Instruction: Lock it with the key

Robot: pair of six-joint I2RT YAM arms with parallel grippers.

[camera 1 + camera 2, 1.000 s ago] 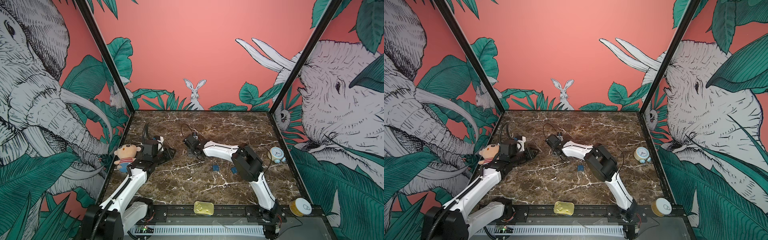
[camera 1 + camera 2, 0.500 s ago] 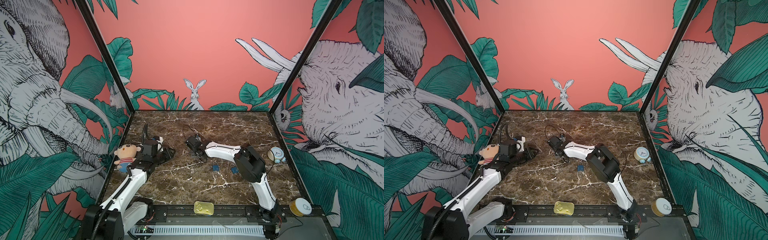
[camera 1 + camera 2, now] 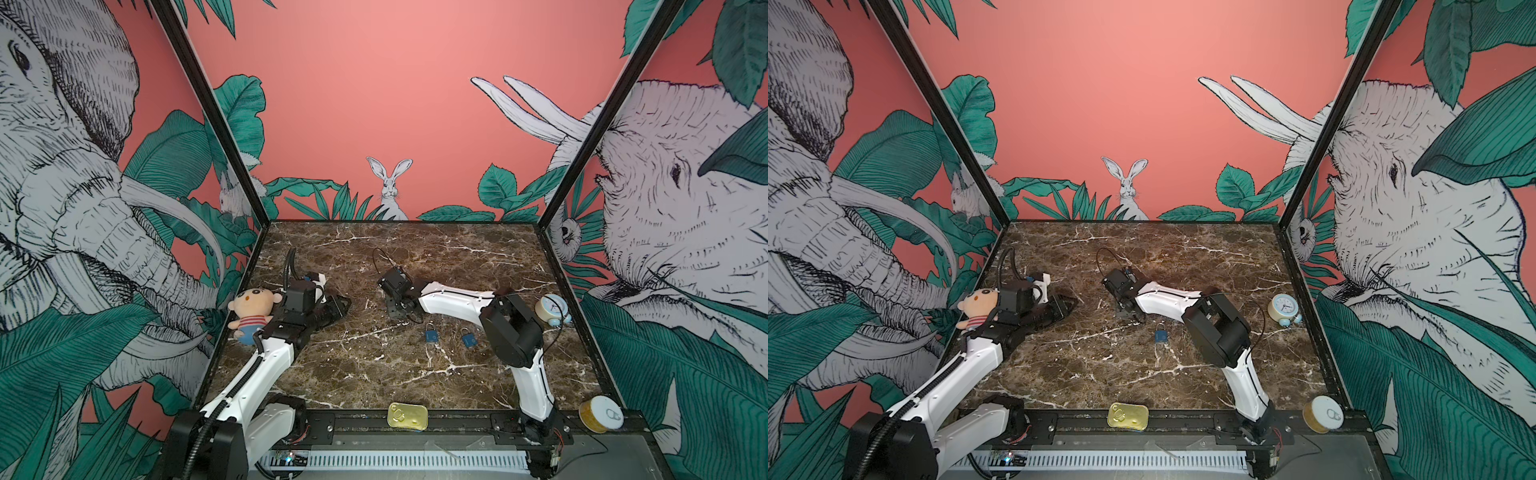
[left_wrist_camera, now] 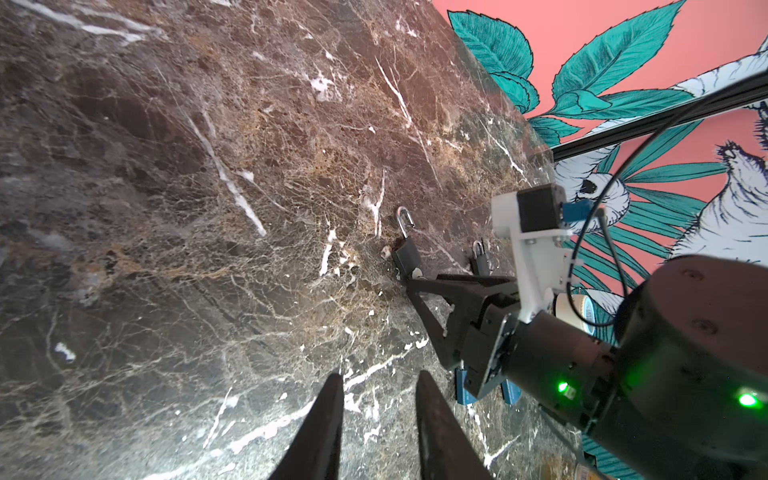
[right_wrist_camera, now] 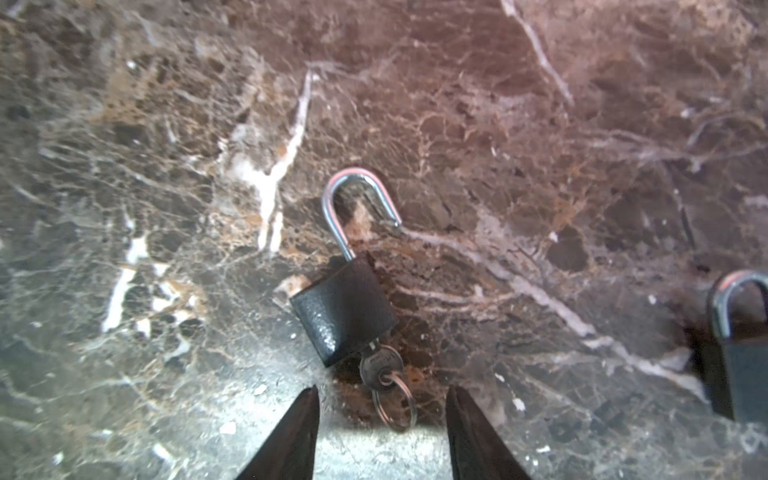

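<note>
Reaching step: right gripper point(image 5: 382, 388), jaws parted, empty, faces the key point(image 5: 376, 365) in an unlocked padlock point(image 5: 345, 311); left gripper point(image 4: 378, 376) likewise parted. Next, probably: pinch the key.

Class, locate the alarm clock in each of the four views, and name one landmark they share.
In a top view: alarm clock near the table's right edge, beside the right arm's elbow.
In a top view: alarm clock, same spot.
Left wrist: alarm clock peeking out behind the right arm.
Right wrist: not in it.
Shared landmark: the right pincer, in all four.
</note>
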